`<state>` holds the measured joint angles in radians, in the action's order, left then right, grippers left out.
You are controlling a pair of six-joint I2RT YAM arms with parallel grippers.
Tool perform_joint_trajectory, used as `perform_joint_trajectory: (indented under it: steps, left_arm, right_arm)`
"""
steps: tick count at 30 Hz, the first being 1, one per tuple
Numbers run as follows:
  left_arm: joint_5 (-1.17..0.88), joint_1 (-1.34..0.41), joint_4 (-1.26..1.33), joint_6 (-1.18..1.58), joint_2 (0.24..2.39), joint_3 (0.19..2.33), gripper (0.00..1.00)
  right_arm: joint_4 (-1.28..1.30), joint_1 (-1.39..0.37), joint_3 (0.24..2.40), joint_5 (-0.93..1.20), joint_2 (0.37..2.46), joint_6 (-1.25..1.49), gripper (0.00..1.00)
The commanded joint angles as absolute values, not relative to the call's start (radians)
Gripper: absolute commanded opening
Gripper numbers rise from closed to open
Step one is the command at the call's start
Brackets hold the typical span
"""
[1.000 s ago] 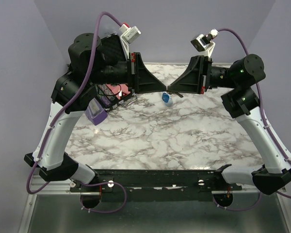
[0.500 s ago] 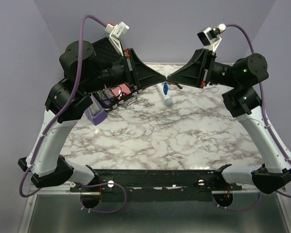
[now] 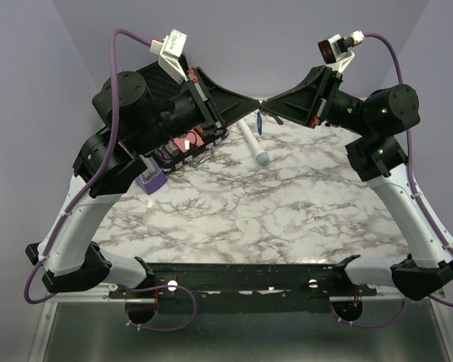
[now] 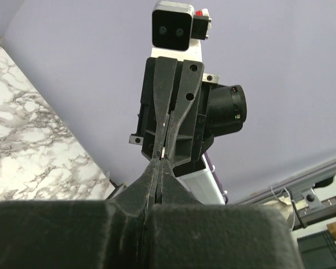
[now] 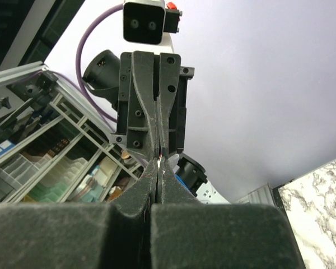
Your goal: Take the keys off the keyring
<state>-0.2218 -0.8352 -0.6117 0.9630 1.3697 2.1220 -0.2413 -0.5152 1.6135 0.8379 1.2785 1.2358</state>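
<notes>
Both grippers are pressed shut and meet tip to tip in the air, the left gripper (image 3: 254, 100) reaching in from one side and the right gripper (image 3: 269, 102) from the other. Just under that meeting point hangs the keyring (image 3: 259, 124), with a flat blue tag, though which pair of fingers pinches it I cannot tell, and the keys are too small to make out. Lower, below the tips, a white wand (image 3: 252, 141) lies on the marble table (image 3: 287, 211).
</notes>
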Motion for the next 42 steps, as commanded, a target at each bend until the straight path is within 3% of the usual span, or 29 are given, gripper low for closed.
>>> perform_joint_trajectory:
  steps: [1,10,16,18,20,29,34,42]
  left_arm:
    - [-0.117,-0.861,-0.58,0.994,1.362,2.094,0.0]
    - [-0.106,-0.87,-0.577,0.974,1.347,2.08,0.01]
    - [-0.075,-0.868,-0.621,0.911,1.312,2.068,0.44]
    - [-0.06,-0.868,-0.624,0.893,1.289,2.048,0.54]
    - [-0.049,-0.865,-0.624,0.876,1.267,2.03,0.62]
    - [-0.066,-0.801,-0.732,0.758,1.23,2.055,0.84]
    - [-0.23,-0.663,-0.779,0.706,1.219,2.065,0.87]
    - [-0.769,-0.506,-0.746,0.704,1.311,2.14,0.79]
  right_arm:
    - [-0.287,-0.523,1.598,0.766,1.289,1.252,0.01]
    - [-0.278,-0.523,1.578,0.758,1.269,1.247,0.01]
    - [-0.226,-0.522,1.563,0.744,1.236,1.215,0.01]
    - [-0.213,-0.523,1.557,0.741,1.227,1.209,0.01]
    - [-0.201,-0.523,1.554,0.744,1.221,1.207,0.01]
    - [-0.13,-0.523,1.554,0.756,1.197,1.184,0.01]
    - [-0.084,-0.523,1.581,0.83,1.203,1.166,0.01]
    - [-0.057,-0.522,1.666,1.061,1.278,1.192,0.01]
